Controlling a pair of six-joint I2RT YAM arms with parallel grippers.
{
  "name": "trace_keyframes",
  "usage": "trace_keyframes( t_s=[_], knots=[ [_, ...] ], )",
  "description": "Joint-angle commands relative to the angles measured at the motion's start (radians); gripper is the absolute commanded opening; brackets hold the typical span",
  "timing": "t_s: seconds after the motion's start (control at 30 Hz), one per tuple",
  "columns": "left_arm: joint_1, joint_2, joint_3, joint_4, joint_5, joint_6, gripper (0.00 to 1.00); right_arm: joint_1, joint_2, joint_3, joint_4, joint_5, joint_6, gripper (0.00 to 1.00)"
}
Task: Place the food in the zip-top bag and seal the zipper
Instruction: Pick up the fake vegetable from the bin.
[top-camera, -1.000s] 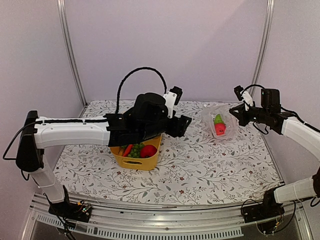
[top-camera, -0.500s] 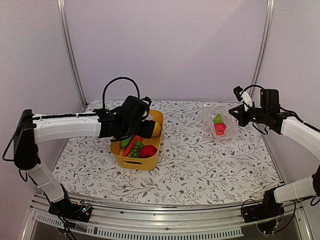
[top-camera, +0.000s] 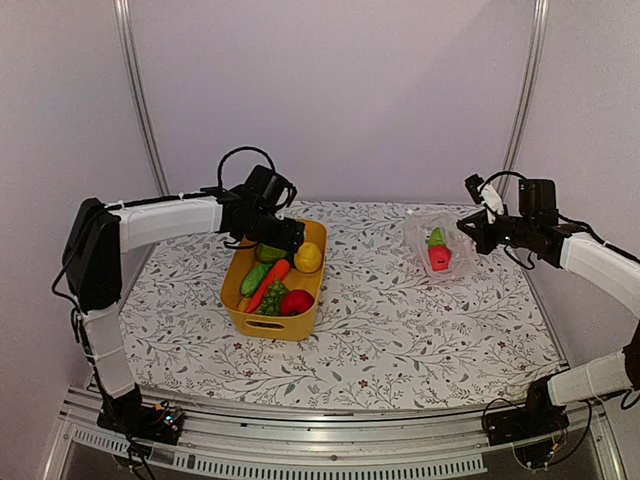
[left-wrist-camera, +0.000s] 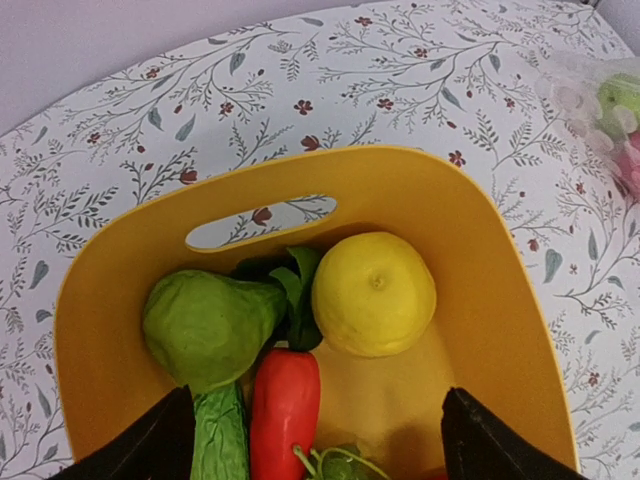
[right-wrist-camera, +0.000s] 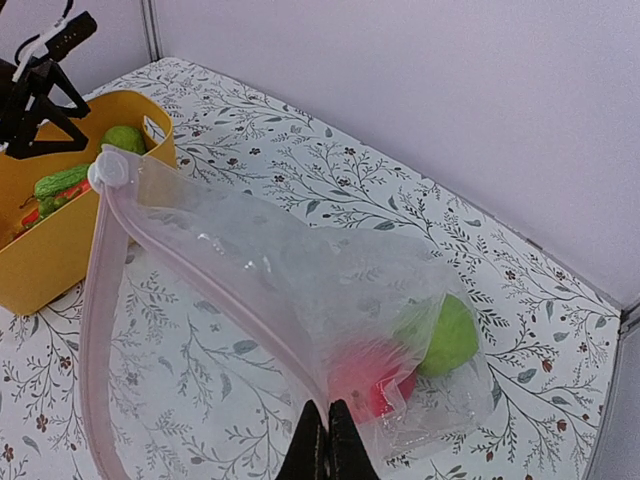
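The clear bag (right-wrist-camera: 300, 290) sits at the far right of the surface (top-camera: 400, 330), with a green piece (right-wrist-camera: 447, 335) and a red piece (right-wrist-camera: 365, 378) of toy food in its bottom corner. Its pale pink zipper (right-wrist-camera: 95, 330) gapes open in a long loop, with a small white slider (right-wrist-camera: 107, 170) at one end. The right end effector (right-wrist-camera: 326, 440) has its fingers pressed together on the bag's mouth edge (right on the pink strip), holding the bag by that edge.

Well apart to the left, a yellow tub (left-wrist-camera: 500, 300) holds the other food: a lemon (left-wrist-camera: 373, 293), a green pear-shaped piece (left-wrist-camera: 208, 325), a red-orange carrot (left-wrist-camera: 285, 405) and, seen from above, green grapes (top-camera: 270, 298) and a round red piece (top-camera: 296, 302). The left end effector (left-wrist-camera: 320, 450) hovers over the tub, its fingers spread wide with nothing between them.
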Motion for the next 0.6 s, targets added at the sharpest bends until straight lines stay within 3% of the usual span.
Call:
trace_keyframes(
  t_s=[0.0, 0.23, 0.57],
  knots=[
    [0.002, 0.134, 0.115, -0.077, 0.097, 0.028, 0.83, -0.007, 0.019, -0.007, 0.005, 0.008, -0.008, 0.00],
    [0.004, 0.252, 0.208, -0.097, 0.121, -0.032, 0.75, -0.009, 0.035, -0.007, 0.004, 0.010, -0.009, 0.00],
    [0.027, 0.334, 0.264, -0.085, 0.149, -0.056, 0.75, -0.009, 0.054, -0.007, 0.001, 0.013, -0.014, 0.00]
  ],
)
